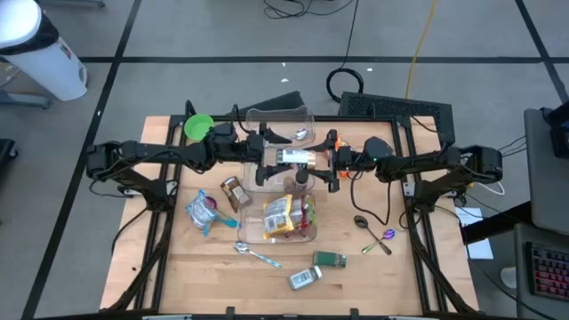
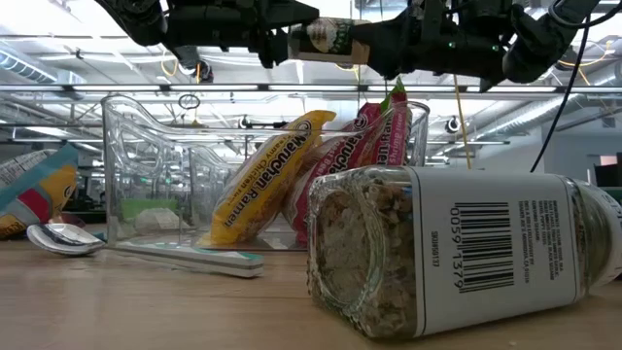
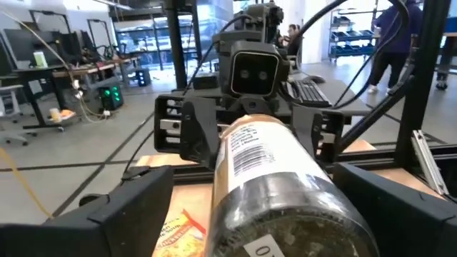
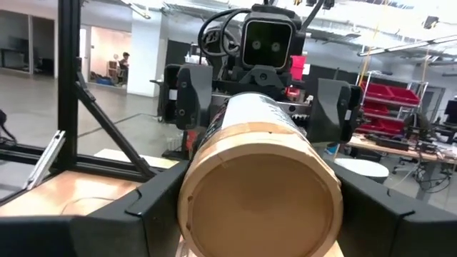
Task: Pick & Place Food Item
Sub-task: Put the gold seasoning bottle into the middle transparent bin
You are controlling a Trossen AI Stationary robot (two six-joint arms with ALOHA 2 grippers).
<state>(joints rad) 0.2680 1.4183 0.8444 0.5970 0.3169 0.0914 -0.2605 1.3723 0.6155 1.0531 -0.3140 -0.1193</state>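
Note:
A spice jar (image 1: 296,158) with a white label and a tan lid hangs level in the air between my two grippers, above the clear bins. My right gripper (image 1: 322,160) is shut on its lid end, which fills the right wrist view (image 4: 260,196). My left gripper (image 1: 269,158) is open, with its fingers standing on either side of the jar's glass bottom end (image 3: 285,207). A gap shows beside one finger (image 3: 136,207). In the low view the jar (image 2: 326,37) is high above the bin of ramen packets (image 2: 267,175). My right gripper pinches the jar's tan lid end (image 4: 194,187) between its two fingers, one on each side of the lid. The fingers come level from the table's right and lie along the jar. The jar is lifted clear and lies level, its glass bottom toward the left arm.
Below the jar a clear bin (image 1: 258,233) holds ramen packets (image 1: 280,216). A second clear bin (image 1: 307,114) stands behind it. A green bowl (image 1: 198,127), a brown jar (image 1: 233,191), a snack bag (image 1: 203,212), spoons (image 1: 256,255) (image 1: 373,233) and two spice jars (image 1: 305,278) (image 1: 329,260) lie around.

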